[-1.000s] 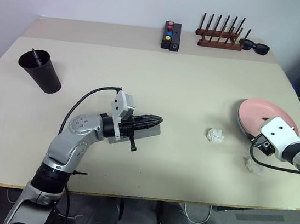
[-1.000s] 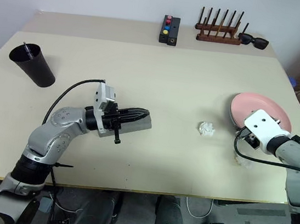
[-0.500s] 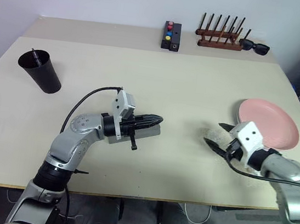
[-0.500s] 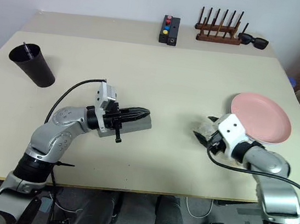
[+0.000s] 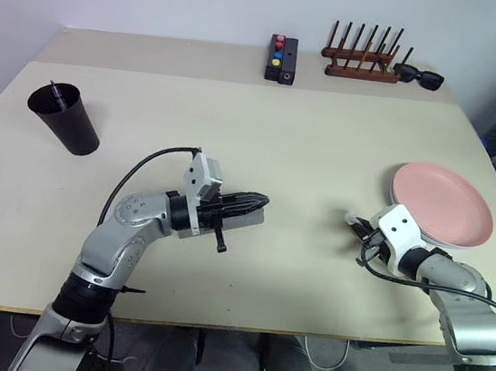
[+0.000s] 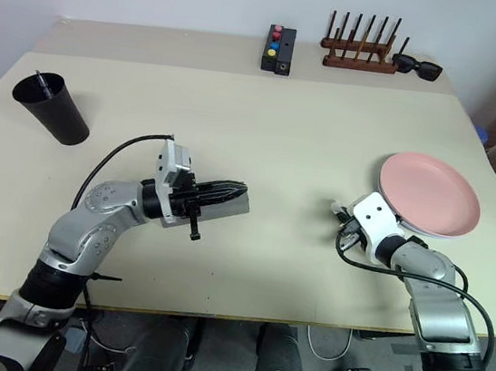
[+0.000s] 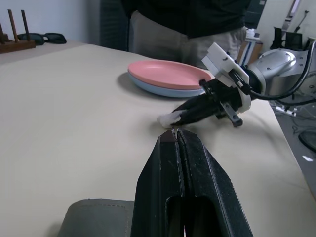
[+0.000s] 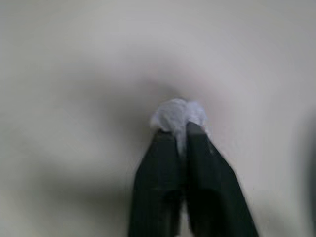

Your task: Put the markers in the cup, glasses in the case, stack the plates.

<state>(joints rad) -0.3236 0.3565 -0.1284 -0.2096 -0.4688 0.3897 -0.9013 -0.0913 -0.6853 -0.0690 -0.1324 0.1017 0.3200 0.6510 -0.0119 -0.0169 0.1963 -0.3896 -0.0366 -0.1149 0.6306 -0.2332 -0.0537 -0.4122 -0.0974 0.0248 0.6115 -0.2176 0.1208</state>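
The black cup (image 5: 65, 117) stands at the table's left with one of the markers (image 5: 56, 92) upright in it. The salmon pink plate (image 5: 442, 202) lies on the light blue plate (image 7: 158, 90) at the right. My left gripper (image 5: 262, 201) is shut and lies level over the grey case (image 5: 248, 220), whose lid is down. My right gripper (image 5: 355, 223) is shut on a crumpled white paper wad (image 8: 177, 112) on the table, just left of the plates. The glasses are at the far edge.
A wooden peg rack (image 5: 363, 63), black sunglasses (image 5: 420, 76) and a black box with coloured buttons (image 5: 283, 58) sit along the far edge. A person (image 7: 187, 24) stands beyond the plates at the table's right side.
My right gripper swung left from the plates to the paper wad, came down and shut on it. The left arm and the case stayed still.
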